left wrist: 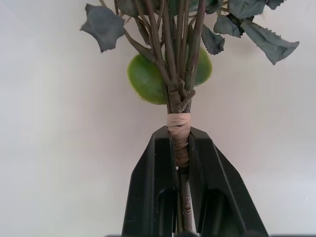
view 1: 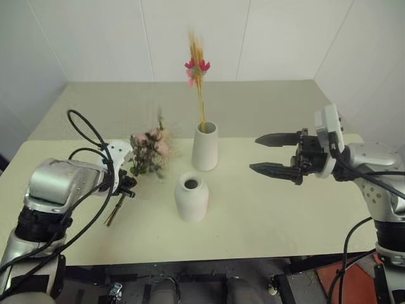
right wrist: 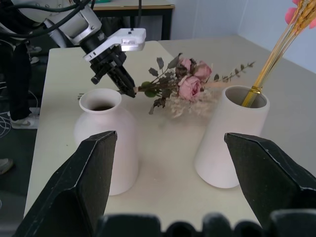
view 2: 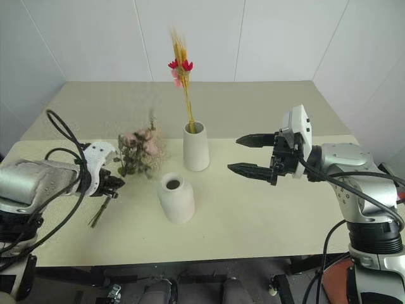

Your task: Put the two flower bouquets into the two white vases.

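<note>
Left gripper [left wrist: 181,163] clamps bushy bouquet's [view 1: 150,151] twine-bound stems

Pale table [view 1: 285,215] — white walls [view 1: 95,38]

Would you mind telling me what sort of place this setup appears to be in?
Probably an indoor lab or test room, not a home. A plain pale table stands in a corner of bare white panel walls, holding little beyond two white vases and flower bouquets, and cables lie on the floor.
</note>
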Motion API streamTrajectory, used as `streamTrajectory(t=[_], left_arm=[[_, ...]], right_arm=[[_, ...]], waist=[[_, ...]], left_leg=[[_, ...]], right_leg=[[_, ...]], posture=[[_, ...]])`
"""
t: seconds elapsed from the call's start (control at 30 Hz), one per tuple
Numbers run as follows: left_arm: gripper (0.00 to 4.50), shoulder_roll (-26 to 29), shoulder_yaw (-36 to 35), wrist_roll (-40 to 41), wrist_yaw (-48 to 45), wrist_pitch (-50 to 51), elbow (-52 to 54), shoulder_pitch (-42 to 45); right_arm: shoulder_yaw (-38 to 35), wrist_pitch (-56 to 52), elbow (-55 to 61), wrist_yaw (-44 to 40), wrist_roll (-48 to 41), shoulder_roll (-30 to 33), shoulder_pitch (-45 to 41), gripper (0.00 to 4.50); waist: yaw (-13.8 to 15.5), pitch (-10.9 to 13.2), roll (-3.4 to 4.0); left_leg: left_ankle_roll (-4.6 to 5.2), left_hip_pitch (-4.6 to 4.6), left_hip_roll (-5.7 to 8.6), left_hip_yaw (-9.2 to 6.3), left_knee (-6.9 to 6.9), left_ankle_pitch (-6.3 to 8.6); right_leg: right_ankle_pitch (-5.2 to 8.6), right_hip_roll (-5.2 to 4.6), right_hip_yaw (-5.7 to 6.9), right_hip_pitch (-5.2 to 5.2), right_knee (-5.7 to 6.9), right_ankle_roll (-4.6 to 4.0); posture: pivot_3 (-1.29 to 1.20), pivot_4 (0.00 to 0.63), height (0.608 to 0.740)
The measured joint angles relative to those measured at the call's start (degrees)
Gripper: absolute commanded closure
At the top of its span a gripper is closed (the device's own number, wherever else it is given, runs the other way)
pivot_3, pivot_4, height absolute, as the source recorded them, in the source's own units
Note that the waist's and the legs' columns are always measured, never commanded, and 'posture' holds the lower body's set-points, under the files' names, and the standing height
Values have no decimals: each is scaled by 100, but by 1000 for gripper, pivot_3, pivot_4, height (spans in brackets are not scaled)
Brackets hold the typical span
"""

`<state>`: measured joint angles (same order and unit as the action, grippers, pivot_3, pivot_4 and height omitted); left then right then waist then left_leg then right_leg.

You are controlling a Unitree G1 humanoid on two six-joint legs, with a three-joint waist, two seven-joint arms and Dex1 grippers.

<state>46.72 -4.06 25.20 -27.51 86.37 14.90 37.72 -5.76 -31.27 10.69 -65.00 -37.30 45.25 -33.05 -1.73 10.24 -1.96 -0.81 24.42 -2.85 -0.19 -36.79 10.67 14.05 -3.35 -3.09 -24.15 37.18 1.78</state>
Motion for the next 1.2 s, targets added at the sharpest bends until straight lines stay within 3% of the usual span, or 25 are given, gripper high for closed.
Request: streamTrajectory(t=[0.1, 0.27, 0.4, 0.57, 0.73, 1.2], left_arm=[[4213, -356, -767, 64, 35, -686, 369, -73], [4213, -1623, -2316, 541, 142, -2550, 705, -211], [4213, -1755, -2889, 1395, -343, -3213, 831, -193], [4213, -1738, -2788, 2576, -969, -3293, 828, -130], [4213, -1805, -2369, 3246, -1075, -3291, 660, 124], [4213, -2064, -1242, 3412, -1237, -3666, 414, 6]], right_arm=[[-9, 0, -1, -10, 0, 6, 69, 336], [-25, 4, -3, -150, -1, 117, 156, 336], [-73, 56, -34, -407, 0, 328, 312, 336], [-282, 251, -20, -759, -1, 573, 625, 336], [-594, 576, 73, -1186, -25, 671, 1122, 336], [-1303, 724, 552, -1176, -686, 639, 1610, 336]], waist=[[34, 0, 0], [88, 0, -1], [90, -1, -2], [106, -2, -4], [99, -2, -3], [84, -2, -3]], left_leg=[[0, -1, 0, 0, -3, 0], [0, -2, 1, 4, -8, 0], [0, -4, 2, 5, -8, 0], [-1, -11, 2, 5, -16, 0], [0, -17, 3, 5, -17, 0], [0, -33, 4, 6, -18, 0]], right_leg=[[-1, -1, 1, 2, 1, -1], [-6, -4, -1, 8, -1, 2], [-6, -5, -3, 12, -2, 3], [-9, -5, -2, 24, -3, 10], [-9, -4, -3, 31, -4, 12], [-10, -1, -10, 49, -7, 14]], posture=[[0, 150, 740], [0, 150, 740], [0, 150, 740], [0, 150, 740], [0, 150, 740], [0, 150, 740]])
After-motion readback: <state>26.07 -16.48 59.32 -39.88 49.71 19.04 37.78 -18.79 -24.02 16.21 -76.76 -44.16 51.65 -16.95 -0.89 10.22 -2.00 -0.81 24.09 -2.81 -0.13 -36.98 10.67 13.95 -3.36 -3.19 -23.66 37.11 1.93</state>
